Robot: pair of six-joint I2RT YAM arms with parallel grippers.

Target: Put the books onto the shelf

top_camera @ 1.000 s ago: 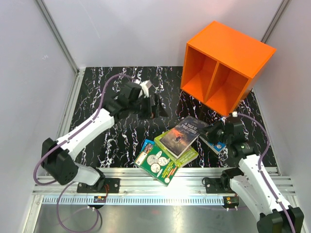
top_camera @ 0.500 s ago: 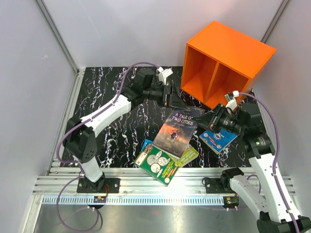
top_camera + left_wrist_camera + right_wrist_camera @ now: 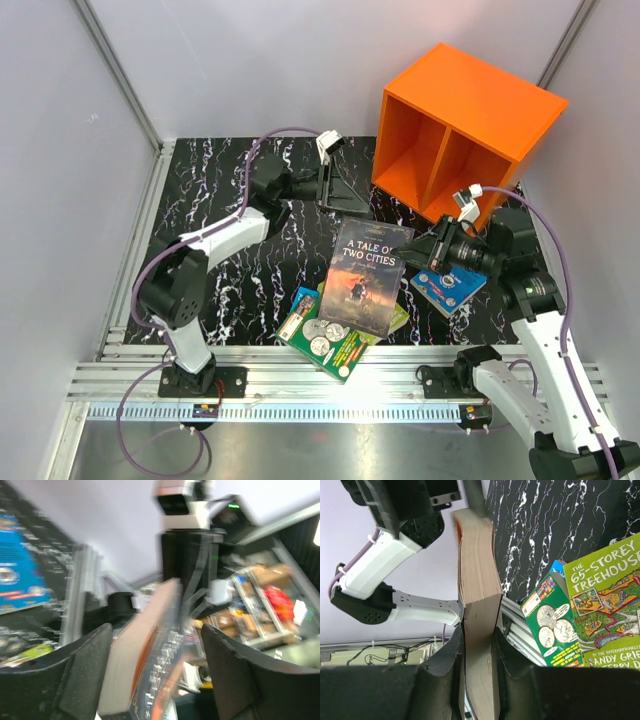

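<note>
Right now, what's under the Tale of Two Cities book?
The green coin book, a light-green book's edge and a blue corner stick out below the dark book. Most of the light-green and blue covers is hidden.

Glossy dark paperback (image 3: pixel 368 278); marble-look tabletop (image 3: pixel 200 200).

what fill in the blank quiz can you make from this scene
The right pincer is shut on the dark book, titled A Tale of Two ___.
The orange shelf has ___ compartments.
The left pincer grips nothing, with its fingers wide apart; it is ___.
Missing words: Cities; two; open.
</note>
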